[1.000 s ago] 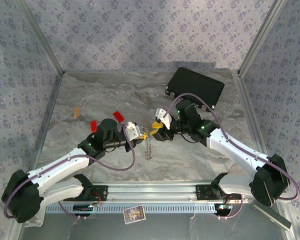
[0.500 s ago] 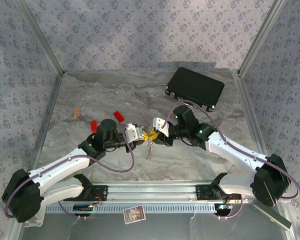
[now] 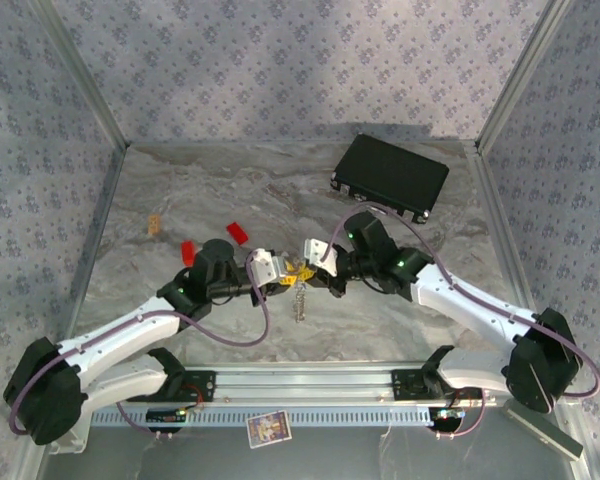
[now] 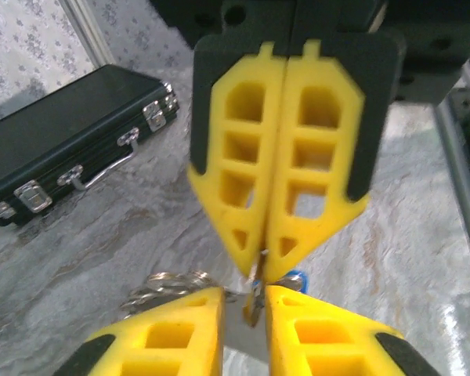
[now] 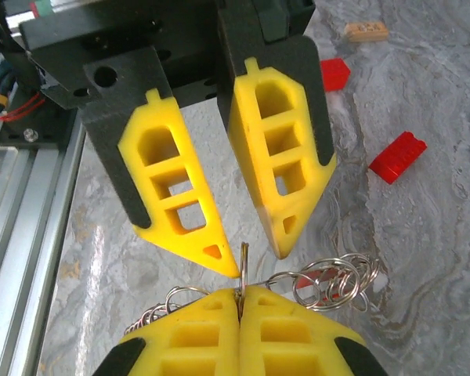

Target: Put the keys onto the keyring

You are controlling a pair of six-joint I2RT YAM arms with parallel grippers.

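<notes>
**A:** What could go wrong from here?

**B:** The handover, I'd say. The right gripper (image 5: pixel 239 294) is clamped tight on a thin metal sliver (image 5: pixel 243 266) at the lower centre of its wrist view. I cannot tell whether that is a key's blade or a loop seen edge-on. The left gripper (image 5: pixel 251 251) meets it tip to tip, jaws narrowly apart, with the sliver in the gap and not pinched. If the left one closes off-line, it could knock the sliver askew or out of that small grip.

**A:** And the keyring?

**B:** The keyring (image 5: pixel 329 283) is a tangle of wire loops just beside both sets of tips, at the centre of the overhead frame. Its weight probably drags on whatever is held. A slip would drop the lot onto the table (image 3: pixel 230 190), and a loop could snag on a fingertip.

**A:** Counts?

**B:** One keyring. One key I can make out, by its blue head (image 4: pixel 294 276) at the lower centre of the left wrist view; I cannot make out a second. Two red blocks (image 5: pixel 397 157) (image 5: pixel 334 73) on the right of the right wrist view, with one small tan piece (image 5: pixel 366 31) above them. One black case (image 4: pixel 63 133) at the upper left of the left wrist view. Two grippers.
</notes>
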